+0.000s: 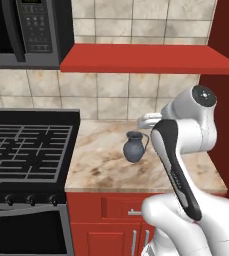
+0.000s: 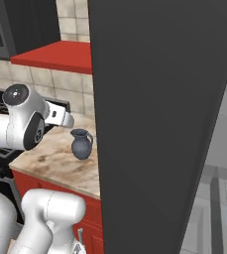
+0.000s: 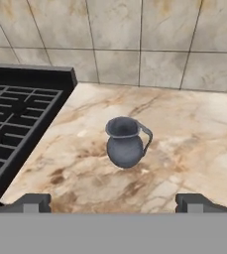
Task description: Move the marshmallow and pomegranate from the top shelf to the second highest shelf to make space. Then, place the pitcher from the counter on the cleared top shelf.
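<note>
The dark blue-grey pitcher (image 1: 135,146) (image 2: 81,144) (image 3: 126,142) stands upright on the beige marbled counter (image 1: 106,170) (image 3: 194,144), its handle towards the right in the hand view. My gripper (image 3: 115,203) hovers in front of and above it, open, with nothing between its two dark fingertips (image 3: 35,202). The white hand (image 1: 149,119) (image 2: 61,118) sits in front of the pitcher, away from the tiled wall. The marshmallow, the pomegranate, the top shelf and the second highest shelf are out of view.
A black gas stove (image 1: 26,150) (image 3: 16,124) borders the counter on the left, with a microwave (image 1: 26,30) above it. A red wall shelf (image 1: 146,57) hangs over the counter. A tall dark panel (image 2: 159,124) rises right of the counter.
</note>
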### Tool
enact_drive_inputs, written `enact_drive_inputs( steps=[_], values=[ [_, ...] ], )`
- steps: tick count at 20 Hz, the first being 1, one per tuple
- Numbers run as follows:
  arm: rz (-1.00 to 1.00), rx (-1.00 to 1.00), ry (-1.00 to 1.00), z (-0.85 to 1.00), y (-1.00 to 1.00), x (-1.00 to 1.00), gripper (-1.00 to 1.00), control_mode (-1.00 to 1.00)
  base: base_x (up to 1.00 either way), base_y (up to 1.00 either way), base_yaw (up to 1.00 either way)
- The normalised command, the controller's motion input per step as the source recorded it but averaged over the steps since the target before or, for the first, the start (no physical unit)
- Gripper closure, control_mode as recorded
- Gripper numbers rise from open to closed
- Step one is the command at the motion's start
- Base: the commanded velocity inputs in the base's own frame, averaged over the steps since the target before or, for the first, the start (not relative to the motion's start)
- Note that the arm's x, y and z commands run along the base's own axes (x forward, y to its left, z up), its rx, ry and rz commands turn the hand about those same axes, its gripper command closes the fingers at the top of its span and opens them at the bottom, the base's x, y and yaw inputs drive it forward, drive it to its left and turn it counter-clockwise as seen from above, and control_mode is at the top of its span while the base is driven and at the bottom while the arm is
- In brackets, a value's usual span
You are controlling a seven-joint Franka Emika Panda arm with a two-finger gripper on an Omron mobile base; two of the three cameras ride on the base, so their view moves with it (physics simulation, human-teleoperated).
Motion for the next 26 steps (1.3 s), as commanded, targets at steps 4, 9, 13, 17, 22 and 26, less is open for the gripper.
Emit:
enact_drive_inputs(
  steps=[4, 9, 13, 17, 22, 26],
  values=[
    [0.27, 0.00, 0.00, -0.19, 0.00, 0.48, -1.00, -1.00, 0.00, 0.00, 0.00],
    [0.36, -0.04, 0.00, -0.11, 0.00, 0.23, -1.00, -1.00, 0.00, 0.00, 0.00],
    [0.37, -0.11, 0.00, -0.16, -0.08, 0.03, -1.00, -1.00, 0.00, 0.00, 0.00],
    [0.33, -0.21, 0.13, -0.39, -0.01, 0.12, -1.00, -1.00, 0.00, 0.00, 0.00],
    [0.31, -0.25, 0.21, -0.51, 0.00, 0.14, -1.00, -1.00, 0.00, 0.00, 0.00],
    [0.21, -0.19, 0.11, -0.39, -0.06, 0.26, -1.00, -1.00, 0.00, 0.00, 0.00]
  ],
)
